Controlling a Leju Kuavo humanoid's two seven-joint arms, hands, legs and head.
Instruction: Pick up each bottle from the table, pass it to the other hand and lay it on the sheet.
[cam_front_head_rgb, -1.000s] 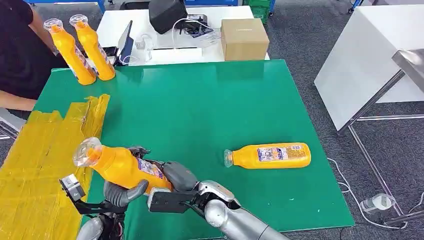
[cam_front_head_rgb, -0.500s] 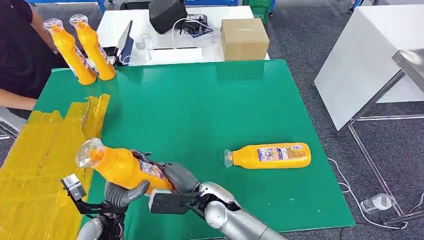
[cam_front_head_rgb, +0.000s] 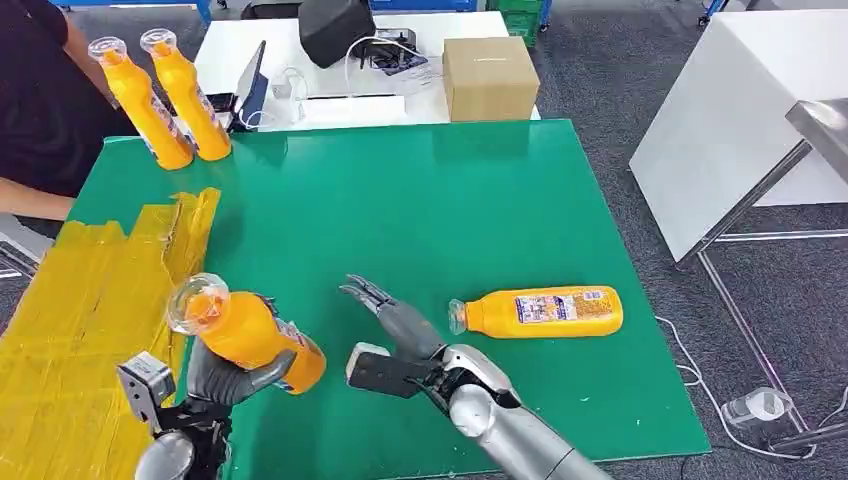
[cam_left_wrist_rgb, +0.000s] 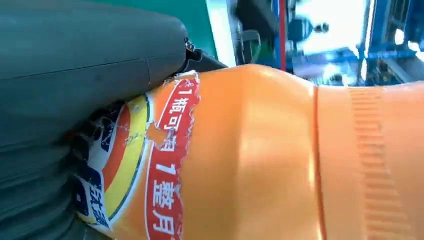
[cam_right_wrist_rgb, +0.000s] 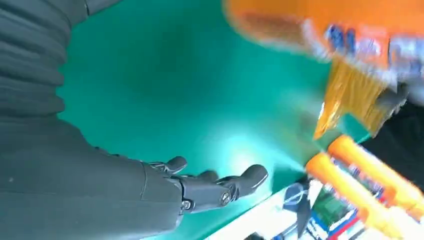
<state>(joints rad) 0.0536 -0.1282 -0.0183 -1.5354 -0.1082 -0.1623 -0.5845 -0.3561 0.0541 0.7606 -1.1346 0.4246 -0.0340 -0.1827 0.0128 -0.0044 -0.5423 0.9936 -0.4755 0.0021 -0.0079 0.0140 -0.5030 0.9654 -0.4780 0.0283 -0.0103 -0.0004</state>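
A grey carpeted floor (cam_front_head_rgb: 600, 70) is seen from above, with a white table (cam_front_head_rgb: 730, 110) standing at the right and a cable (cam_front_head_rgb: 700, 375) trailing across the carpet beside it. The middle of the scene is taken up by a green table (cam_front_head_rgb: 420, 200). Along its left edge a crinkled yellow sheet (cam_front_head_rgb: 80, 320) is spread, reaching onto the green surface. Behind the green table, a white desk (cam_front_head_rgb: 350, 70) is set, carrying a cardboard box (cam_front_head_rgb: 488, 77), a black object (cam_front_head_rgb: 335, 28) and tangled wires. At the far left a person (cam_front_head_rgb: 40, 100) in dark clothing is partly seen.

Two orange bottles (cam_front_head_rgb: 165, 95) are stood upright together at the far left corner of the green table, just beyond the sheet. A third bottle (cam_front_head_rgb: 540, 311) is laid on its side on the right half of the table, its cap pointing left.

A fourth, held bottle (cam_front_head_rgb: 240, 330) is gripped around its labelled body by the left hand (cam_front_head_rgb: 230, 375), raised above the table's near left edge beside the sheet, tilted with its clear cap up and to the left. In the left wrist view its torn label (cam_left_wrist_rgb: 150, 165) is pressed against the grey thumb.

The right hand (cam_front_head_rgb: 395, 320) is held above the table between the two bottles, fingers (cam_right_wrist_rgb: 220, 187) spread apart and holding nothing, apart from both.
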